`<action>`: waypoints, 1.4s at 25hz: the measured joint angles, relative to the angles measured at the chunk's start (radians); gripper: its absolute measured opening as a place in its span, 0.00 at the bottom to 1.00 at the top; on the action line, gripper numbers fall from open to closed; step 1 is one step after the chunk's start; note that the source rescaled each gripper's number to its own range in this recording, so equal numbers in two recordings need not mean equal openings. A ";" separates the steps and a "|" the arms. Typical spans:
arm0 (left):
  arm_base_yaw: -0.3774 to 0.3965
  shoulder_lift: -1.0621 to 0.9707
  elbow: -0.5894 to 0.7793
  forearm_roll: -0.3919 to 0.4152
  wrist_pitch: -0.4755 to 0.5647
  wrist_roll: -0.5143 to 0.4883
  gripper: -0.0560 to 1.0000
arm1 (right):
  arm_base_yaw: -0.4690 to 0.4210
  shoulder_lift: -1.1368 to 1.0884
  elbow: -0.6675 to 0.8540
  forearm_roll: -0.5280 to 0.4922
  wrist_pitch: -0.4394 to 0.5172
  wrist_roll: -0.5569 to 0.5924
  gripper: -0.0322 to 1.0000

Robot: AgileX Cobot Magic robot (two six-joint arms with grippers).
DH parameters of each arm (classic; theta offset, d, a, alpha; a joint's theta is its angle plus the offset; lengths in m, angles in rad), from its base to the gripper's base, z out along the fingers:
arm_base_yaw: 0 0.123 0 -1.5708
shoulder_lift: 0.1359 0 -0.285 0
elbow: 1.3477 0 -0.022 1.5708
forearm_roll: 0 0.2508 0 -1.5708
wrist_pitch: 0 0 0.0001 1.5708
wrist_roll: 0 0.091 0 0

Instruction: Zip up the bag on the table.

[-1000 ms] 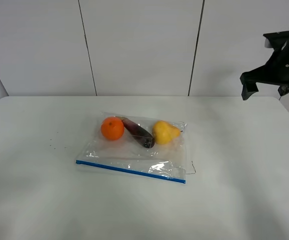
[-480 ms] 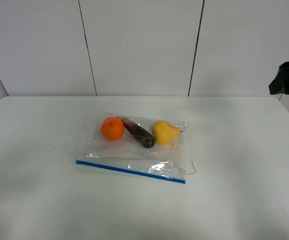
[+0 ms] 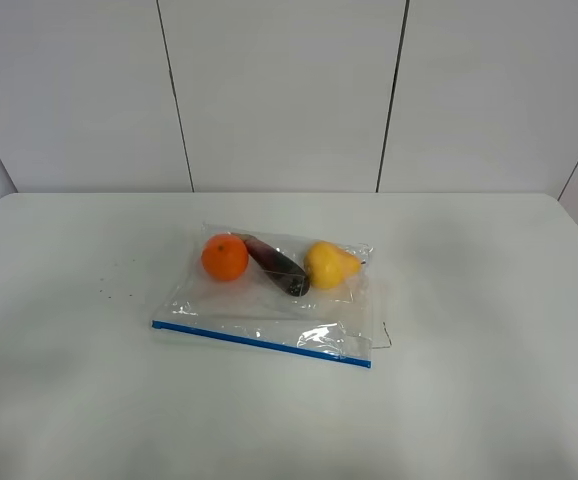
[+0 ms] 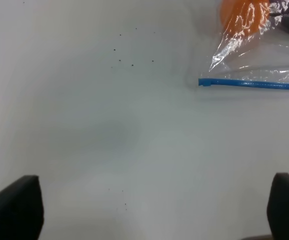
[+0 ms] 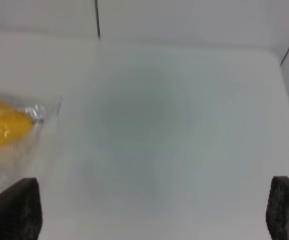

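Exterior high view now has no arm in it at all. A moment ago my right arm was a dark shape up at the far right corner, then only a bit of it showed, and now it is gone from that view. Nothing else has moved.

Near to far on the bench (image 3: 469, 420): first comes bare white top. Then comes the bag (image 3: 269, 315), lying flat near the middle. Its blue zip strip (image 3: 259, 341) is the edge closest to the front. Behind the strip, seen through the clear plastic, sit the orange (image 3: 225, 257), the eggplant (image 3: 277, 265) and the pear (image 3: 329, 264) in a row. Past them is more bare bench, then the wall.

My left gripper (image 4: 149, 207) hangs over bare bench, off to the side of the bag. It is wide open, with one dark finger at each edge of its wrist view and nothing between them. The end of the strip and the orange show far off in that view.

My right gripper (image 5: 152, 210) is wide open too, holding nothing. Its view shows the pear at one edge.

I think both arms have pulled back and the bag is left alone. I cannot tell from here if the zip is fully shut.
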 joint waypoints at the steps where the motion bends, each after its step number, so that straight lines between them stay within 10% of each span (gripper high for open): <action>1: 0.000 0.000 0.000 0.000 0.000 0.000 1.00 | 0.000 -0.050 0.014 0.002 0.000 0.000 1.00; 17: 0.000 0.000 0.000 0.000 0.000 0.000 1.00 | 0.000 -0.536 0.101 0.023 0.060 0.066 1.00; 35: 0.000 0.000 0.000 0.000 0.000 0.000 1.00 | 0.000 -0.552 0.106 -0.026 0.232 0.079 1.00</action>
